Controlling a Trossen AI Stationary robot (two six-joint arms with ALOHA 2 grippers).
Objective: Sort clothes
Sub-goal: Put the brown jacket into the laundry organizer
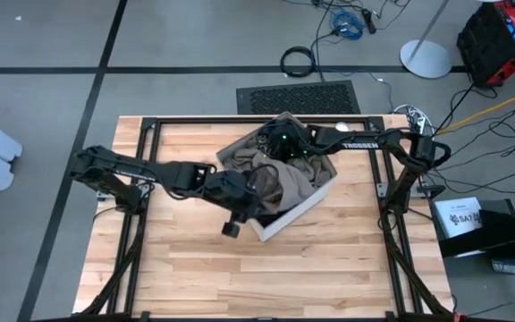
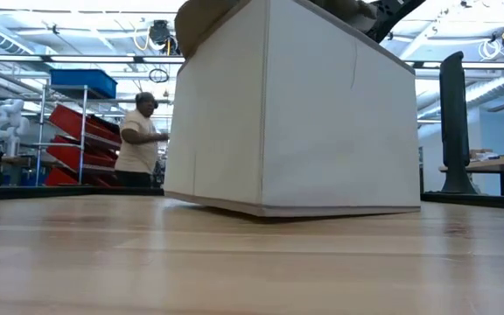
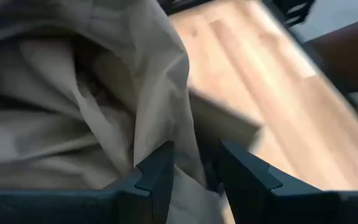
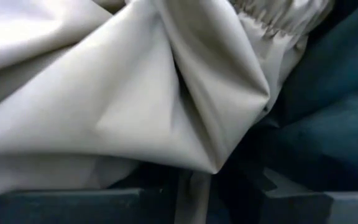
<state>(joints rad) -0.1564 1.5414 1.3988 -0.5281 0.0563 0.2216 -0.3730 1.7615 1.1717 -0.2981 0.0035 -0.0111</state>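
Observation:
A white-walled box stands at the middle of the wooden table, full of clothes. A taupe-brown piece lies on top, and some of it hangs over the box's rim. My left gripper reaches over the box's near left wall and is shut on this piece. From the right, my right gripper dips into the box's far part, shut on the same taupe cloth. A teal-green piece lies beside it. My left gripper has a fold of the taupe-brown piece running down between its two fingers; the number of layers does not show. The fingers slant down from the table's left. The rest of the piece lies in loose folds in the box. My right gripper has a narrow strip of the taupe cloth between its fingers. The cloth itself hides the fingertips, so the hold does not show further. The gripper slants down into the box from the right, and the cloth bunches in soft folds ahead of it.
Black frame rails run round the table. Bare wood lies open on the near side and to the left of the box. In the low view a person stands by red shelves in the room behind.

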